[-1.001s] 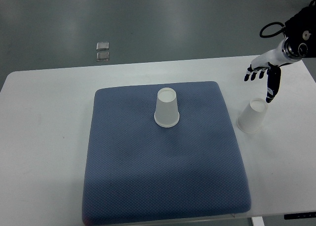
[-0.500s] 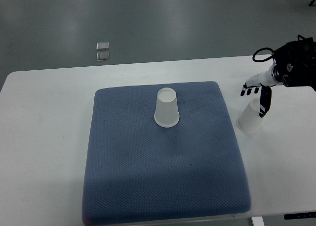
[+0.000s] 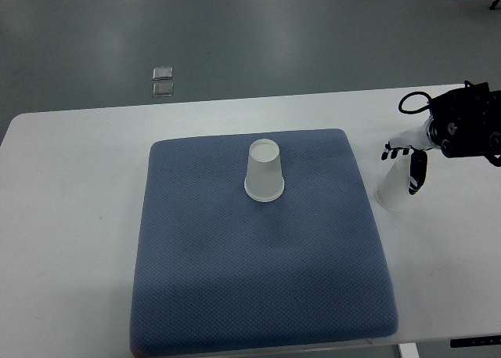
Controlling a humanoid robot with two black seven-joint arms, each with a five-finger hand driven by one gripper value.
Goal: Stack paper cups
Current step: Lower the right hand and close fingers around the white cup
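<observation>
From above, a white desk [image 3: 70, 217] carries a blue mat [image 3: 258, 287]. One paper cup [image 3: 264, 171] stands upside down at the mat's upper middle. At the right of the frame, a second cup [image 3: 394, 189] sits on the bare desk just beside the mat. The right hand [image 3: 407, 160] hangs over it, fingers [image 3: 394, 150] spread, thumb against its side.

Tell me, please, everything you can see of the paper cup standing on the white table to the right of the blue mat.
The paper cup is plain white, upside down, its wider rim on the white table just off the blue mat's right edge. The right hand covers its top, one dark finger lying down its right side. Whether the hand grips it cannot be told.
</observation>
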